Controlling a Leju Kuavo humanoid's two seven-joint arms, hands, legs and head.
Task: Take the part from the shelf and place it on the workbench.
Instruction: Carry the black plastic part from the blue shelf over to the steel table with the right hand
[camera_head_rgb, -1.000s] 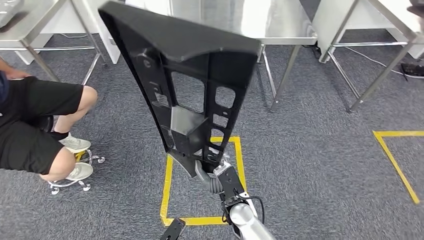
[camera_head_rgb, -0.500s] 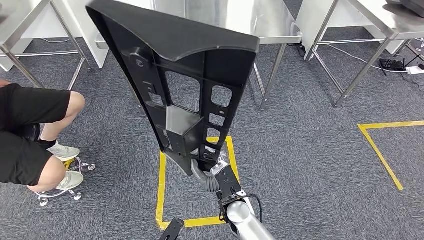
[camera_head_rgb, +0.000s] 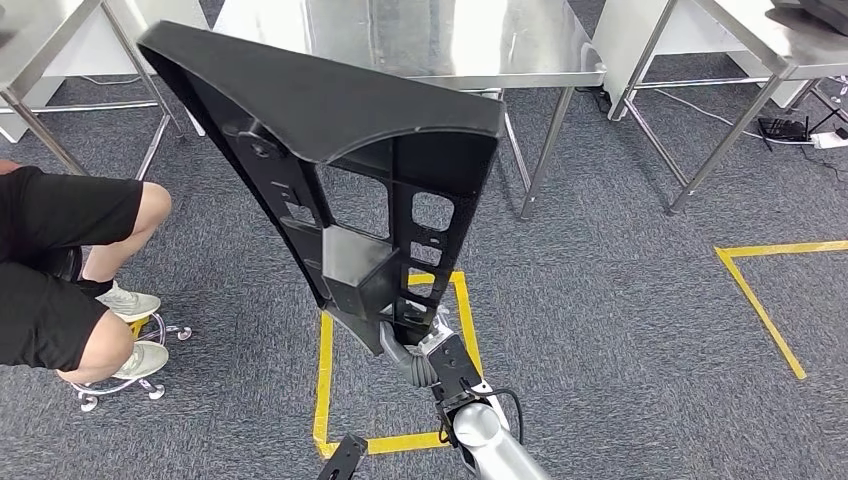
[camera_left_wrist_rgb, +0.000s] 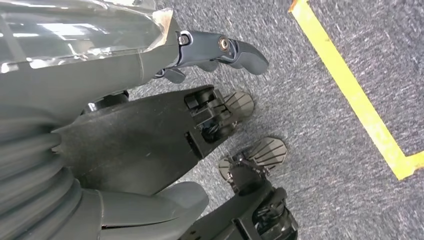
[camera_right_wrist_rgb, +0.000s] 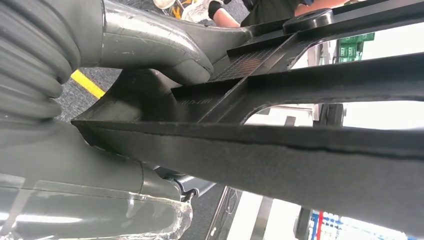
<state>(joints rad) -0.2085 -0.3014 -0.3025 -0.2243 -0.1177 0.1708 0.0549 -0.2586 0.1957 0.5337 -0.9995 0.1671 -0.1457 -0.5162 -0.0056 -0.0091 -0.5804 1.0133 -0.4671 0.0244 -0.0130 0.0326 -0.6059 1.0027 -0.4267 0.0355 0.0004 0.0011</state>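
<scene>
1. Grips the narrow lower end of the part (camera_head_rgb: 350, 180) with the right hand (camera_head_rgb: 425, 352), fingers (camera_right_wrist_rgb: 160, 45) closed around it; seen close in the right wrist view, thumb pressed along one rib of the part (camera_right_wrist_rgb: 300, 150).
2. Holds the big black plastic panel upright and tilted, wide end up, over the carpet and in front of the steel tabletop (camera_head_rgb: 420, 40); hides part of that tabletop's near edge.
3. Shows cut-out windows and a boxy pocket on the ribbed side of the part, facing the head camera.
4. Hangs low over the carpet with the left hand (camera_left_wrist_rgb: 220, 115), fingers (camera_left_wrist_rgb: 240, 50) loosely curled with gaps between them and nothing in them.
5. Sits to the left of the part: a person (camera_head_rgb: 70, 260) in black shorts and light shoes, on a stool with a wheeled chrome base (camera_head_rgb: 130, 385), well apart from the panel.
6. Stand further back: a second steel table (camera_head_rgb: 740, 40) to the right with slanted legs, and another table frame (camera_head_rgb: 40, 60) at the far left.
7. Lie on the floor at the far right, near the right table's leg: a dark power strip (camera_head_rgb: 785, 128) and cables.
8. Covers the whole room floor: grey-blue carpet (camera_head_rgb: 620, 330), marked with a yellow tape square (camera_head_rgb: 325, 385) under the right arm and another yellow tape corner (camera_head_rgb: 760, 300) to the right.
</scene>
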